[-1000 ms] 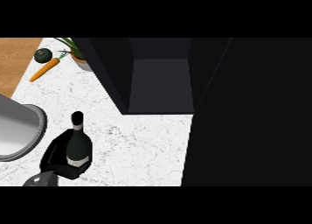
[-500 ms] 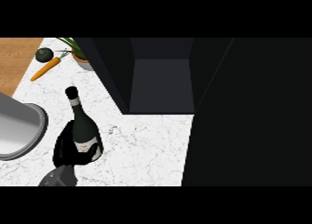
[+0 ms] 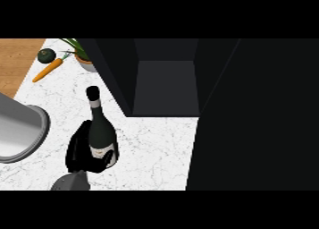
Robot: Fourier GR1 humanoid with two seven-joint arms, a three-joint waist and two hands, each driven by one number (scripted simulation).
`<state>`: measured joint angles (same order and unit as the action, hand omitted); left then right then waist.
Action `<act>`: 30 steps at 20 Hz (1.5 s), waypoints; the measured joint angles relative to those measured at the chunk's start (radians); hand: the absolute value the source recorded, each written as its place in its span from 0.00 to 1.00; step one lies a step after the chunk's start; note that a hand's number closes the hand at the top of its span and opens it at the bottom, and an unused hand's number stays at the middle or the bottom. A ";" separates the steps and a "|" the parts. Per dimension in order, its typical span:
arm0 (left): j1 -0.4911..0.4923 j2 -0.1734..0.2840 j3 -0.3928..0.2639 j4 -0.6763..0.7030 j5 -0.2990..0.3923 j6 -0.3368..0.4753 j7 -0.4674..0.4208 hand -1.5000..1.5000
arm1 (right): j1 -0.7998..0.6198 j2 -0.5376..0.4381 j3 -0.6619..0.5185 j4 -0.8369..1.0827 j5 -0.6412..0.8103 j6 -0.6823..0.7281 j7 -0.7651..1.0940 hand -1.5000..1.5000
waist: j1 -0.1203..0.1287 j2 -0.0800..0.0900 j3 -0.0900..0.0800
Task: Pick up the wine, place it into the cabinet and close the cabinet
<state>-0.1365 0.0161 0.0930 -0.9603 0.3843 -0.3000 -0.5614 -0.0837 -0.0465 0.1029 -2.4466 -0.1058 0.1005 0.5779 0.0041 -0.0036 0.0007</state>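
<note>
Cabinet point(image 3: 167, 85): one, dark, biggest thing we see. Fills the top middle and right of the head view; its opening shows a grey interior. The tall black panel on the right is likely its open door; we can't confirm that.
Tabletop point(image 3: 155, 147): white marble, with a wooden strip at far left.
Grey vessel point(image 3: 13, 134): one, a round metal pot or bin at the left edge, partly cut off.
Wine point(image 3: 99, 129): one bottle, dark glass, pale label on the body, black capsule at the neck. Sits left of the cabinet opening, neck pointing up the frame. We can't tell whether it's lifted or standing on the tabletop.
Left hand point(image 3: 82, 150): one in view, black fingers wrapped round the lower body of the wine, grasping it. Grey forearm enters at the bottom edge.
Right hand: not visible anywhere.
Potted plant point(image 3: 82, 58): one, small pot with green leaves, against the cabinet's left side.
Carrot point(image 3: 48, 69): one, orange, near the plant.
Green round vegetable point(image 3: 46, 55): one, just beside the carrot's top.
Handling, our judgement: glass, so rigid, fragile and smooth, probably heavy if full. We'd hold on the wide body below the shoulder, not the neck. Keep it upright and clear of the cabinet edge going in.
</note>
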 measured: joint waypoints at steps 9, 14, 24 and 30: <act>0.081 -0.014 -0.300 -0.242 0.114 0.257 0.081 1.00 | 0.022 0.001 -0.012 -0.003 -0.011 0.016 -0.009 0.00 | -0.005 0.001 0.000; 0.045 -0.015 -0.385 -0.266 0.186 0.379 0.108 1.00 | 0.008 0.009 0.007 -0.001 -0.006 0.005 0.001 0.00 | -0.007 0.003 -0.001; -0.073 -0.016 -0.527 -0.119 0.359 0.542 0.002 1.00 | -0.004 -0.010 -0.034 0.005 -0.025 0.028 0.014 0.00 | -0.011 0.004 -0.001; -0.148 -0.016 -0.549 -0.010 0.427 0.542 -0.063 1.00 | -0.015 -0.009 -0.057 0.015 -0.039 0.028 0.011 0.00 | -0.012 0.004 -0.001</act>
<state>-0.2842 0.0001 -0.4559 -0.9702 0.8114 0.2416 -0.6248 -0.0989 -0.0552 0.0463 -2.4317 -0.1447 0.1287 0.5890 -0.0077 0.0008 -0.0002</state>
